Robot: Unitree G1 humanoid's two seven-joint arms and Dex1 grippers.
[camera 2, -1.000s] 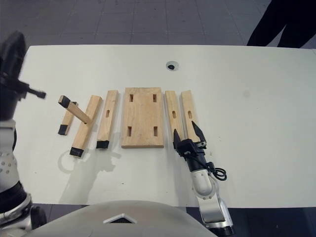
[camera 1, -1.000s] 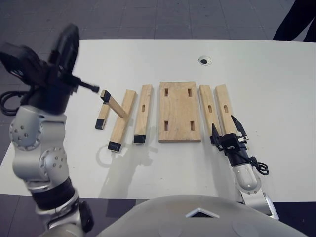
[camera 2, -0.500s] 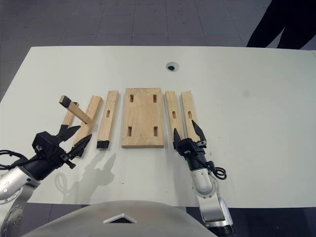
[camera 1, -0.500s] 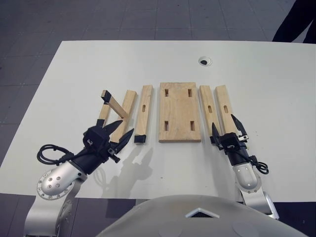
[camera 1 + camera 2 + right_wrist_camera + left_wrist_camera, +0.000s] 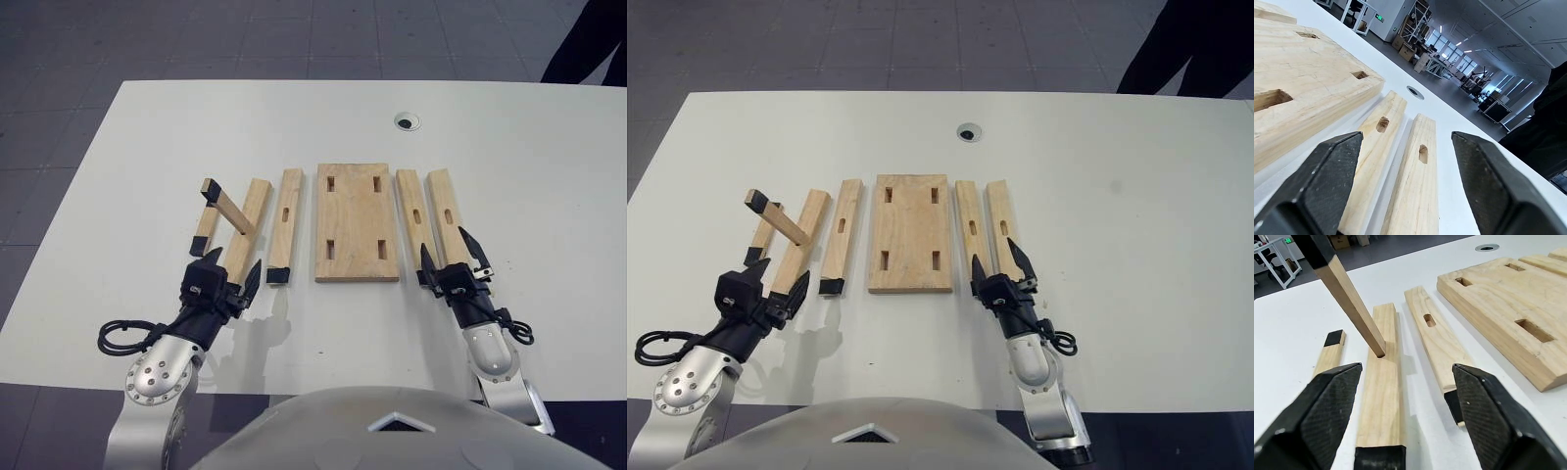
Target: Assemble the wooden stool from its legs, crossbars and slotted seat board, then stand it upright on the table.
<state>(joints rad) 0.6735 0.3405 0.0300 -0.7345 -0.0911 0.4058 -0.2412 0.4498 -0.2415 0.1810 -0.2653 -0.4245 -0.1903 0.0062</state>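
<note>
On the worktop (image 5: 549, 176), the left claw (image 5: 233, 258) gapes empty at the near end of a leg (image 5: 247, 223) bearing a tilted crossbar (image 5: 226, 207), the slotted seat board (image 5: 356, 221) lies flat mid-worktop, and the right claw (image 5: 443, 242) gapes empty before two legs (image 5: 431, 211).

White table (image 5: 549, 176) with a round cable hole (image 5: 405, 120) near the far edge. Grey tiled floor (image 5: 294, 39) beyond. Farther off, a large hall under a dark ceiling (image 5: 1508, 19) with strip lights (image 5: 1460, 43), metal racks (image 5: 1418, 22), a green sign (image 5: 1380, 17), a white trolley (image 5: 1288, 265) and cardboard boxes (image 5: 1341, 241).
</note>
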